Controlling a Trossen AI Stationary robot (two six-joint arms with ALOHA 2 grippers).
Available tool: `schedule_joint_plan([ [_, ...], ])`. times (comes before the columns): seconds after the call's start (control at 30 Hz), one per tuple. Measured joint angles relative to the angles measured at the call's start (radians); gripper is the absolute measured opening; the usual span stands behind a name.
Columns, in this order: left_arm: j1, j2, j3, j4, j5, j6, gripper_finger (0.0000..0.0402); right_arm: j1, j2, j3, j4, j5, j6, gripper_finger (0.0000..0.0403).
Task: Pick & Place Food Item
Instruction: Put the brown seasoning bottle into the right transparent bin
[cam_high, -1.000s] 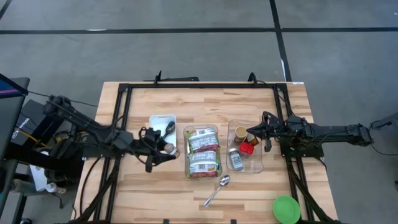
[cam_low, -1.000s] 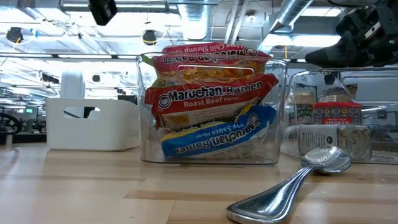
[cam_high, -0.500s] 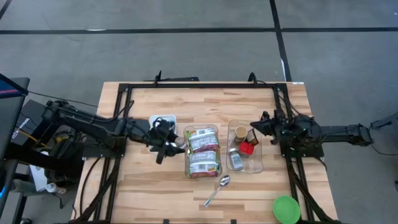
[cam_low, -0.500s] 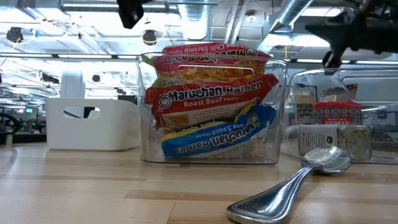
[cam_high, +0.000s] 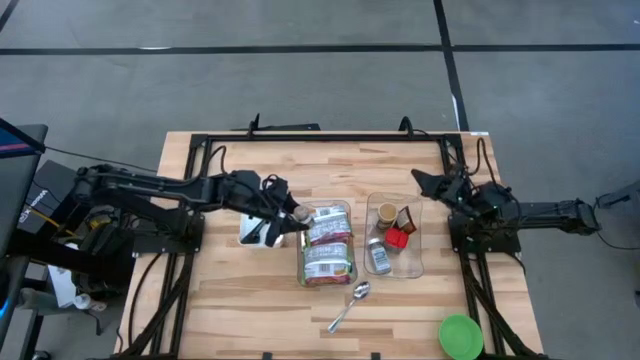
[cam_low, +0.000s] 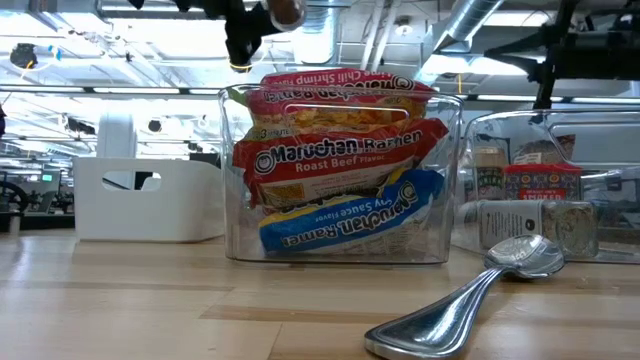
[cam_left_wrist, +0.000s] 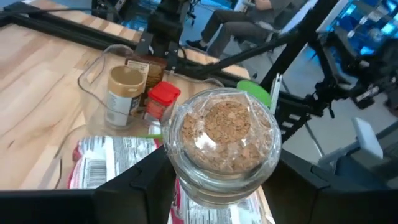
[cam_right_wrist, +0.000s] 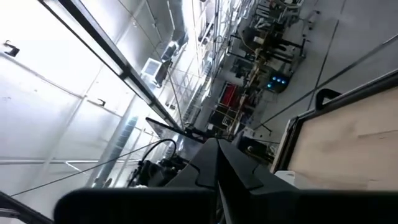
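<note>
Mid-transfer stage of the pick-and-place. Nearest in my left wrist view, my left gripper (cam_left_wrist: 214, 186) has its jaws clamped on the glass jar (cam_left_wrist: 222, 144), whose brown cork lid fills the lower centre of that frame; the pick I judge complete. In the high view, centre-left, the same jar (cam_high: 299, 215) hangs above the left edge of the clear ramen bin (cam_high: 325, 243), just right of the white tray (cam_high: 247, 236), so it is lifted clear of the desk (cam_high: 230, 300) and not yet set down. Beyond it in the wrist view, upper left, lies the clear condiment bin (cam_left_wrist: 93, 68) with a tan-lidded jar (cam_left_wrist: 125, 94) and a red-capped bottle (cam_left_wrist: 161, 99); I take this bin to be the likely destination, though the frames do not settle that. What remains, in my judgement, is the carry, the lowering and the release. Farthest, at the high view's right, my right gripper (cam_high: 422, 181) moves up and away from the condiment bin with its jaws together, holding nothing.
</note>
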Motion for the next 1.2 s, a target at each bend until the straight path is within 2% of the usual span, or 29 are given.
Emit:
schedule_joint_plan([
  [0.17,0.008,0.008,0.000,-0.002,0.014,0.013,0.0188,0.000,0.000,0.000,0.085,-0.001,0.001,0.0001],
  [0.3,0.010,0.010,0.000,0.006,0.016,0.007,0.0194,0.000,0.000,0.005,0.201,-0.031,-0.128,0.0001],
  [0.37,0.010,0.011,0.000,0.008,0.015,0.004,0.0194,0.000,0.000,0.035,0.182,-0.055,-0.199,0.0001],
  [0.47,0.010,0.011,0.000,0.036,0.012,-0.026,0.0188,0.000,0.021,0.120,0.048,-0.062,-0.273,0.0001],
  [0.57,0.011,0.011,0.000,0.067,0.007,-0.045,0.0188,-0.001,0.066,0.248,-0.188,-0.062,-0.338,0.0000],
  [0.67,0.010,0.011,0.000,0.075,-0.016,-0.052,0.0193,-0.001,0.143,0.390,-0.422,-0.062,-0.381,0.0000],
  [0.8,0.011,0.011,0.000,0.076,-0.027,-0.070,0.0190,-0.001,0.278,0.557,-0.615,-0.067,-0.459,0.0000],
  [0.9,0.010,0.011,0.000,0.081,-0.030,-0.075,0.0188,0.000,0.371,0.653,-0.688,-0.089,-0.532,0.0000],
  [1.03,0.010,0.011,0.000,0.081,-0.044,-0.080,0.0193,0.000,0.521,0.743,-0.691,-0.185,-0.626,0.0000],
  [1.2,0.010,0.047,-0.002,0.117,-0.053,-0.100,0.0188,0.000,0.694,0.839,-0.693,-0.305,-0.638,0.0000],
])
